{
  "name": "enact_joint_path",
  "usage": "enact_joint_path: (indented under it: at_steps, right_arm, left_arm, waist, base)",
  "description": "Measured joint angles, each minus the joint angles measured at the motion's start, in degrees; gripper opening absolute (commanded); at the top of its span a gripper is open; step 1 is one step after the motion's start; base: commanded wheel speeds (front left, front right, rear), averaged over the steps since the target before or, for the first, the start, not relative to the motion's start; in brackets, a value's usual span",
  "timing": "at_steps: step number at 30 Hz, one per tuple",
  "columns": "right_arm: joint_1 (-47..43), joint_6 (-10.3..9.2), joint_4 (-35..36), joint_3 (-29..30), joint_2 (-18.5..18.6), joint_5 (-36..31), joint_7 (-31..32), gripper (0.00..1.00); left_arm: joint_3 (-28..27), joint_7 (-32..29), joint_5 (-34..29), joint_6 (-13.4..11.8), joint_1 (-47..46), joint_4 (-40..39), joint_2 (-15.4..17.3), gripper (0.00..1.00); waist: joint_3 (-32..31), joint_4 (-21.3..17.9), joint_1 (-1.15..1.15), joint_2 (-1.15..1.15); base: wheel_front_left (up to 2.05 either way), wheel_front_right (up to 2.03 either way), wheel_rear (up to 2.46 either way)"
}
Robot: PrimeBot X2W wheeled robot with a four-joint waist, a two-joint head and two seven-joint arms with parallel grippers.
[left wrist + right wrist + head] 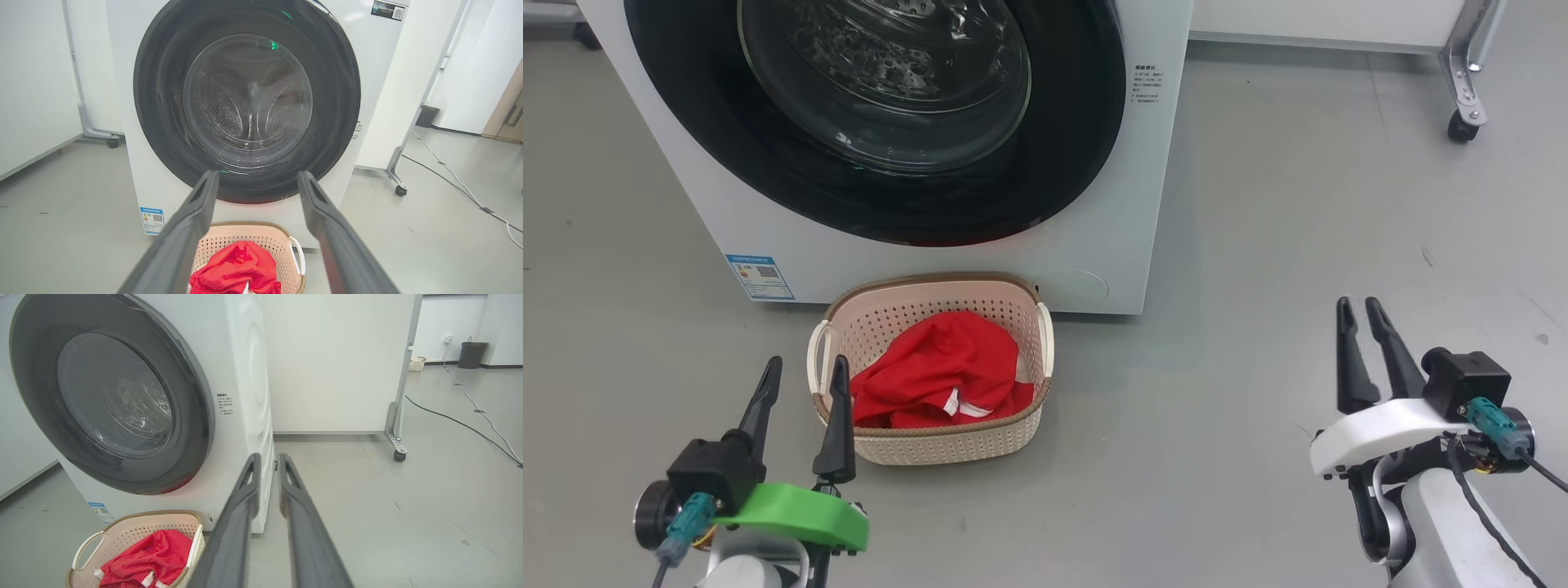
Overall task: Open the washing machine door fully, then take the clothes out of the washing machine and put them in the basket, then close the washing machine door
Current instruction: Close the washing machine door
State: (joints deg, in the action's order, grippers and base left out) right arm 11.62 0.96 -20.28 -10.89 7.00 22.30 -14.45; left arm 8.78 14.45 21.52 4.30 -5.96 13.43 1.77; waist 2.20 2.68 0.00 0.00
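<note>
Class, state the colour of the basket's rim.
Brown, woven-look, above cream perforated sides; the basket's rim shows best in the head view.

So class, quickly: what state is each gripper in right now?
Left gripper: open, holding nothing, beside the basket.
Right gripper: nearly closed with a narrow gap, holding nothing, over bare floor.

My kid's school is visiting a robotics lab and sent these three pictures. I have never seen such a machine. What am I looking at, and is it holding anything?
One robot, three cameras. The head camera looks down at the left gripper and right gripper; each wrist camera looks along its own two dark fingers. Both hold nothing: the left is open, the right nearly shut. On the floor, the basket holds the clothes, in front of the washing machine, whose door is closed.
</note>
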Motion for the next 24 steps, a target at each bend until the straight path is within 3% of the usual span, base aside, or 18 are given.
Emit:
enact_joint_path:
  at_steps: [4,24]
  right_arm:
    - [-1.6,-0.11,1.4,0.3,-0.3,-0.3,0.0,1.00]
    - [-5.9,-0.54,5.6,1.0,-1.4,-1.3,0.0,1.00]
  left_arm:
    - [0.8,0.0,-2.7,0.1,0.2,-1.1,0.2,1.00]
    - [1.0,0.0,-3.1,0.1,2.5,-2.3,0.2,1.00]
  waist:
    - [-0.2,0.0,0.00,0.00]
    - [-0.5,-0.1,0.00,0.00]
  base:
    - [0.00,0.00,0.00]
    - [0.00,0.00,0.00]
